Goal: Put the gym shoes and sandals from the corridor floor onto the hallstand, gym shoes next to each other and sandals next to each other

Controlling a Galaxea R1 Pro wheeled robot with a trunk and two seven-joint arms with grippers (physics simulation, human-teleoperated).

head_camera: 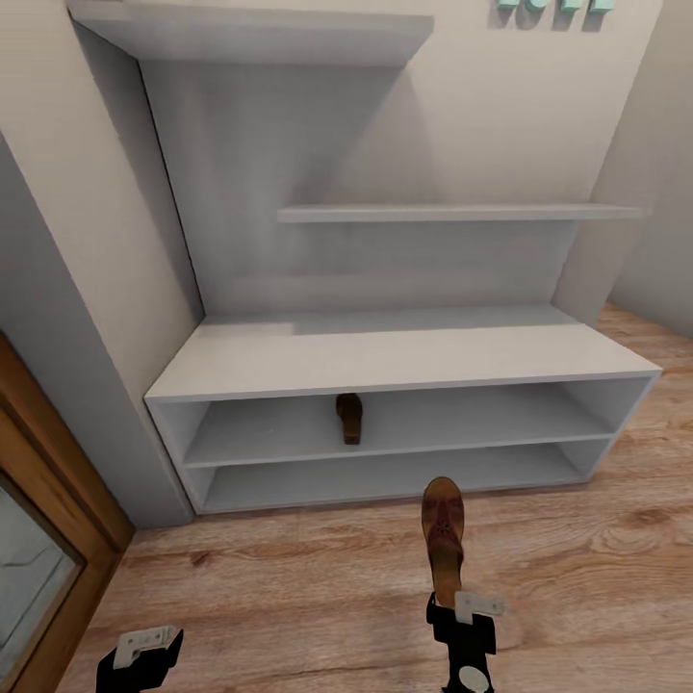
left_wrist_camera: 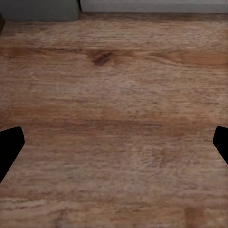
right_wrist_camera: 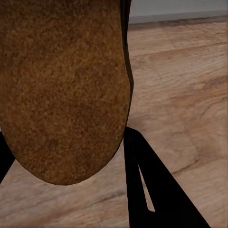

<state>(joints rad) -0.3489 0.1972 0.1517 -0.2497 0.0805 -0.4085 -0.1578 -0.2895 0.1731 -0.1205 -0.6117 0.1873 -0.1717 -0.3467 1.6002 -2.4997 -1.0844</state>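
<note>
Right gripper (head_camera: 452,599) is clamped on a sandal's (head_camera: 443,534) heel, toe pointing ahead toward the rack (head_camera: 404,351), where the other sandal (head_camera: 349,417) lies on the upper tier; next move, I judge: place alongside it.

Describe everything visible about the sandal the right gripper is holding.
The sandal has a tan, suede-looking footbed and dark brown straps near its far end. The right gripper is shut on its near end, holding it off the corridor floor, toe pointing toward the hallstand and short of the lower tier. In the right wrist view its rounded sole or footbed sits between the black fingers. Nothing but the gripper seems to touch it.
</note>
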